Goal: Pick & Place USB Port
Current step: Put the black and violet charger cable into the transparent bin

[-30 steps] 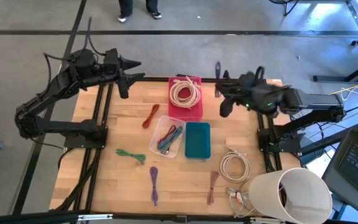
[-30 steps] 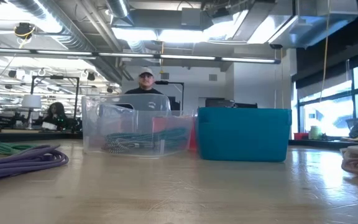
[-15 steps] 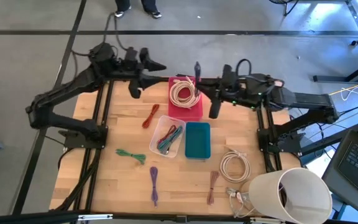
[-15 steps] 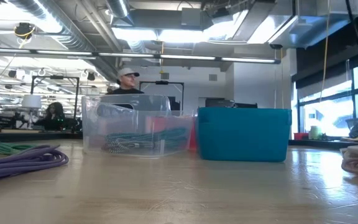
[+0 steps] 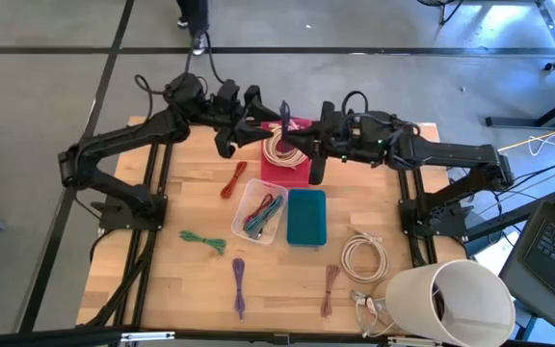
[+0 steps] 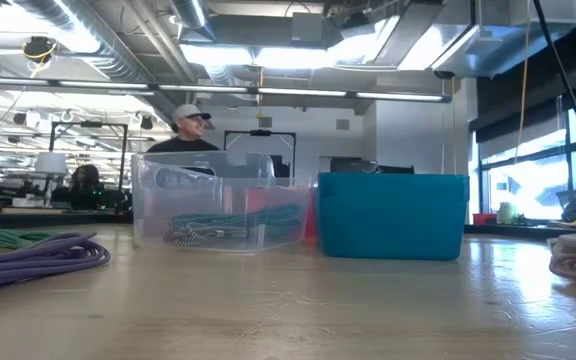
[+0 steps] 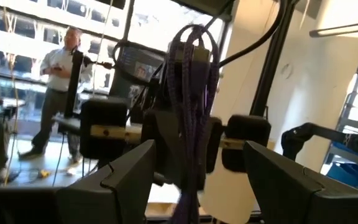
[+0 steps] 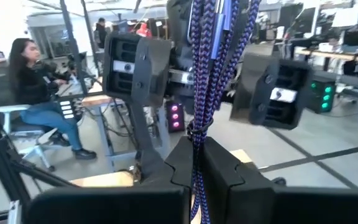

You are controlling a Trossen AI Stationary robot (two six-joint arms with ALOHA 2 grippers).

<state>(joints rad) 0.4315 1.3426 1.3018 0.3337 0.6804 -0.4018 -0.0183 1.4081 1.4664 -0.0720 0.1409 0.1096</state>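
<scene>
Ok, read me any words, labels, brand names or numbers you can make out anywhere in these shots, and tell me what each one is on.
No text can be read in any view.
Right gripper, shut on the purple cable: no label shows.
Left gripper: no marking shows.
Pale patches on the gripper bodies opposite: too blurred to read.
Teal bin and clear bin: no print visible.

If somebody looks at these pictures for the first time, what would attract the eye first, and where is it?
Most striking are the two grippers meeting nose to nose above the pink bin at the far middle of the table. The right gripper is shut on a purple braided cable held upright, while the left gripper faces it with open fingers. Nearer, a clear bin and a teal bin sit side by side.
</scene>
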